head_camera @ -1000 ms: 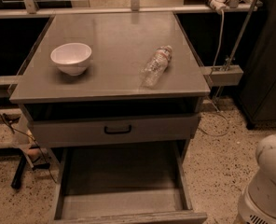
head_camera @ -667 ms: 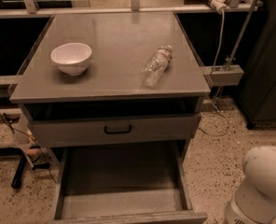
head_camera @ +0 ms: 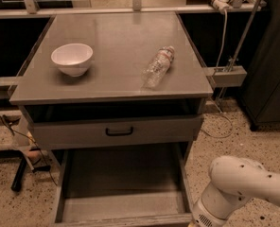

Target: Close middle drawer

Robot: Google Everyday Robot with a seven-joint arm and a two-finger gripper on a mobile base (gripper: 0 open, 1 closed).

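Note:
The middle drawer is pulled far out at the bottom of the view. Its deep grey tray is empty, and its low front lies along the frame's bottom edge, with the handle out of view. Above it, the taller-fronted drawer with a black loop handle stands slightly open. My white arm comes in at the lower right and ends by the open drawer's front right corner. The gripper itself is below the frame's edge and out of view.
On the cabinet top stand a white bowl at the left and a clear plastic bottle lying on its side at the right. A dark cabinet stands at the right. Cables and a black leg lie on the speckled floor at the left.
My arm has moved left and further into view, toward the open drawer's front right corner. The drawers, bowl and bottle have not moved.

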